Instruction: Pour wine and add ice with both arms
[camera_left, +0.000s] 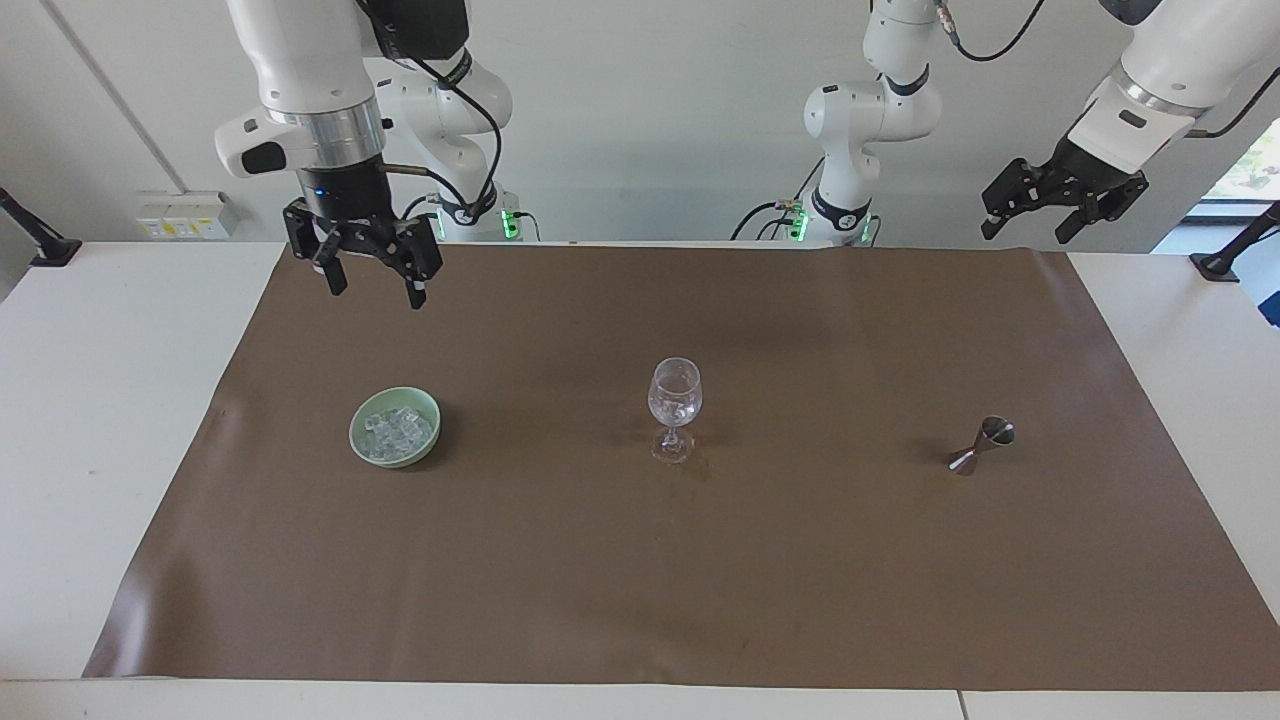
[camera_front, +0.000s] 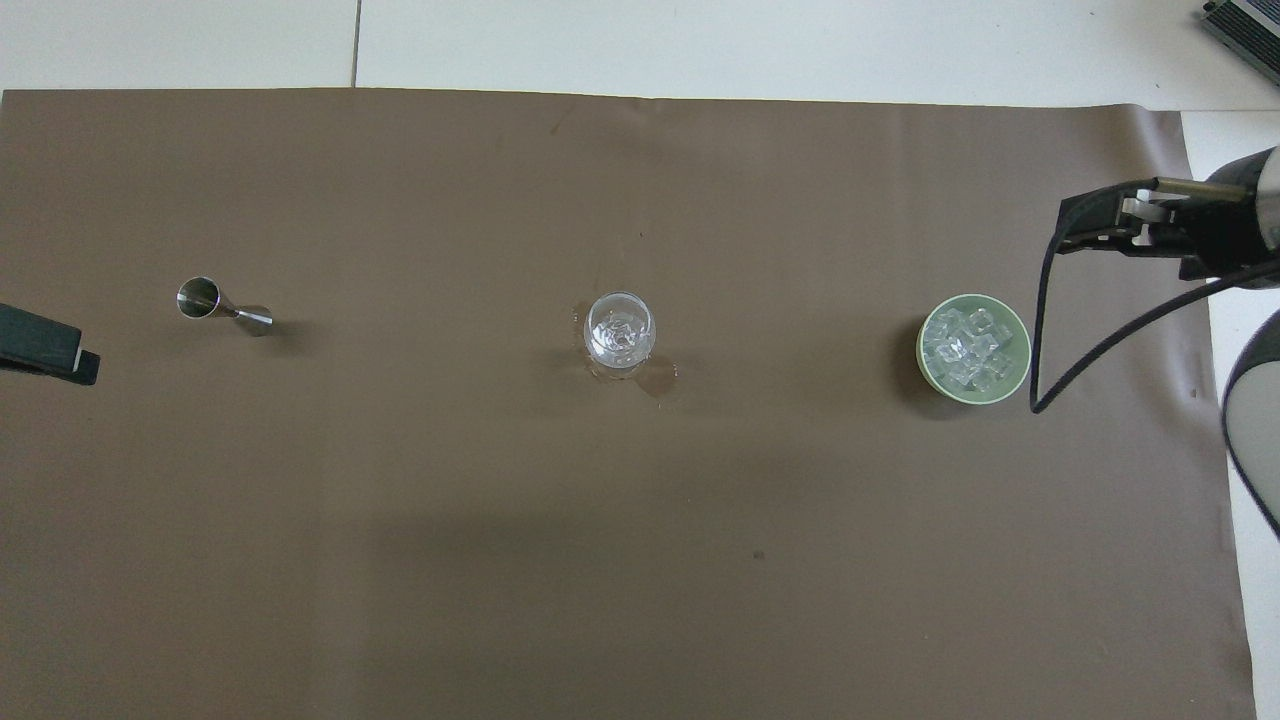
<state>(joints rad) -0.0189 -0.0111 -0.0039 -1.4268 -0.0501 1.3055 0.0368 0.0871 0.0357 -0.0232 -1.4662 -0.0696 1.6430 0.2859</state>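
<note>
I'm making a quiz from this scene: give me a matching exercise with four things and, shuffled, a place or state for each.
Things:
1. wine glass
2. green bowl
3. jigger
4. right gripper

Places or states:
A. toward the left arm's end of the mat
B. open, holding nothing, raised
C. upright at mid-mat, ice inside
D. full of ice cubes

Pairs: 1-C, 2-D, 3-A, 4-B

right arm: raised, wrist vertical, right gripper (camera_left: 370, 280) pointing down, fingers spread apart, holding nothing. left arm: raised at its own end of the counter, left gripper (camera_left: 1030, 222) angled downward, fingers apart, holding nothing.
</note>
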